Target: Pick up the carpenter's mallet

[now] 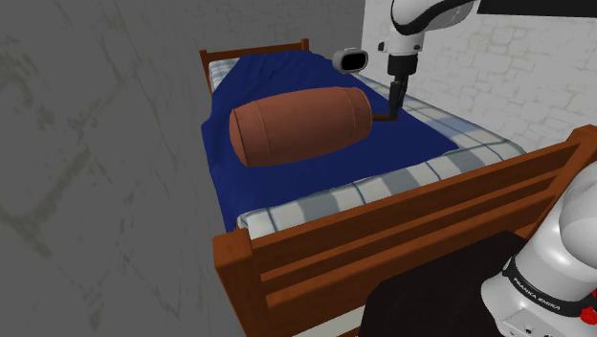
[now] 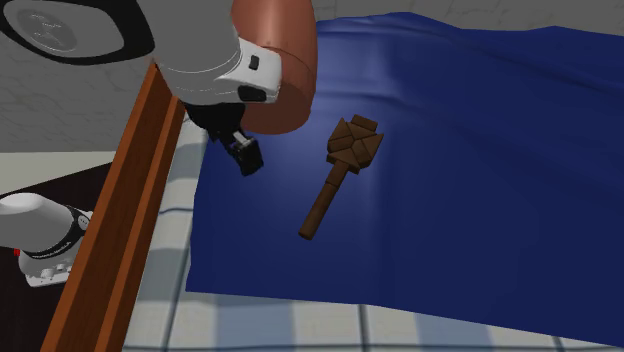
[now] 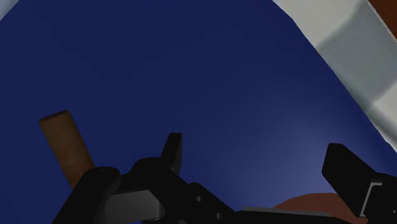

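Observation:
The carpenter's mallet is brown wood. It lies flat on the dark blue blanket, with its blocky head toward the bolster and its handle pointing away. In the shoulder view a short piece of the mallet shows past the bolster's end. My black gripper hangs just above the blanket, a short way from the mallet on the bed-rail side, and does not touch it. In the wrist view the gripper is open over bare blanket with nothing between its fingers. The mallet's handle end lies outside one finger.
A large brown cylindrical bolster lies across the bed, close to the mallet's head. The wooden footboard and side rail border the bed. A checked sheet shows beyond the blanket. Grey walls stand behind the bed.

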Robot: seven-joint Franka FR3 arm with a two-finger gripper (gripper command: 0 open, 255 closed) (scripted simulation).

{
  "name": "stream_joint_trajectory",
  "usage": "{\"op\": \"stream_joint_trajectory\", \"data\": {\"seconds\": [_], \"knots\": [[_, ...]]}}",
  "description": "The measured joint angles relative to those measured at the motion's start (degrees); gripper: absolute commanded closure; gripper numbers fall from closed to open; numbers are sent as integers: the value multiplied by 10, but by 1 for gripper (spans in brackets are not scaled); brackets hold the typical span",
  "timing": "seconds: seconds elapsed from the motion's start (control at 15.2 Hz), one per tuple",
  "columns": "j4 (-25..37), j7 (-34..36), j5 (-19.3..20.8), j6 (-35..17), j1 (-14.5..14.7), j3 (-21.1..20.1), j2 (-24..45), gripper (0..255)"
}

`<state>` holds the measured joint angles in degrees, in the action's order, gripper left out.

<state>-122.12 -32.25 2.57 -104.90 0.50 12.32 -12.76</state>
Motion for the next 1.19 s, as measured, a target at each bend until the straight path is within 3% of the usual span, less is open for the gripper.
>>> {"op": "stream_joint_trajectory", "data": {"seconds": [0.59,0.92,1.19], "knots": [[176,-155,-35,-25,-7,23,196,0],[314,-232,-60,-12,-27,18,318,0],[333,-247,-65,-22,-31,15,347,0]]}}
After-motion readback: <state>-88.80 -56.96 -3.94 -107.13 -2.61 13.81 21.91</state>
